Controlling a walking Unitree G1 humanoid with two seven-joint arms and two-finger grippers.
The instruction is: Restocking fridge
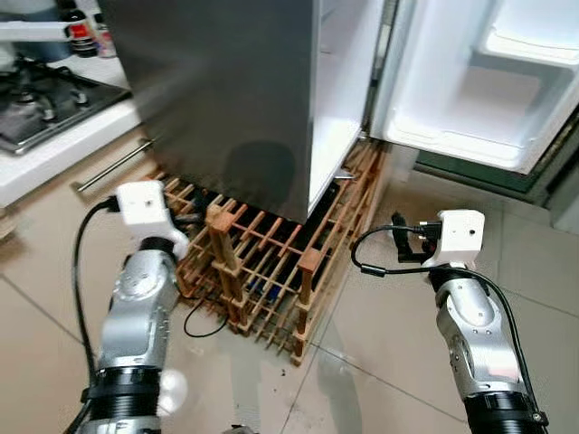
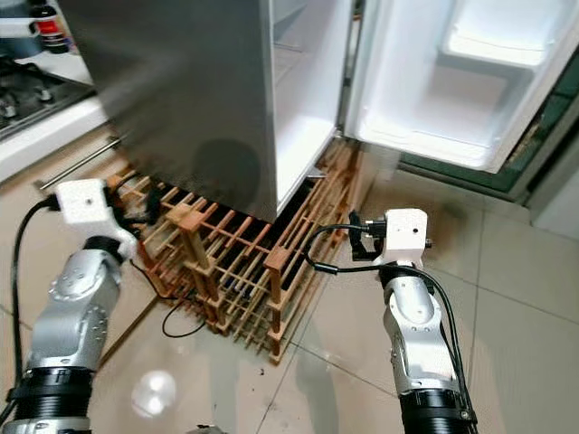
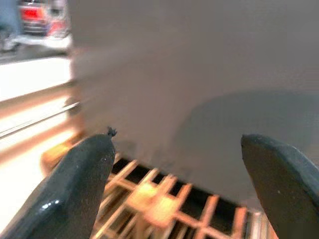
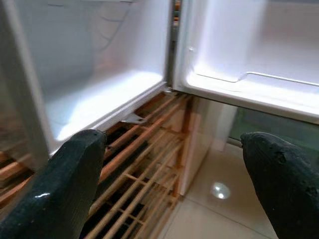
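Both grippers, left (image 3: 174,184) and right (image 4: 172,184), jaws apart and empty, face the open fridge (image 1: 271,99) standing on a wooden rack (image 1: 271,271).

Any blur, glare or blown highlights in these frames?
Left wrist view: soft and smeared, wooden rack blurred. Left eye view: open fridge door liner near blown-out; a round shadow on the fridge side. Right eye view: glare spot on the floor tiles. Right wrist view: fairly sharp.

Beige tiled floor (image 1: 380,353) — glossy, catching light — with a white counter (image 1: 54,149) and gas hob (image 1: 41,99) alongside.
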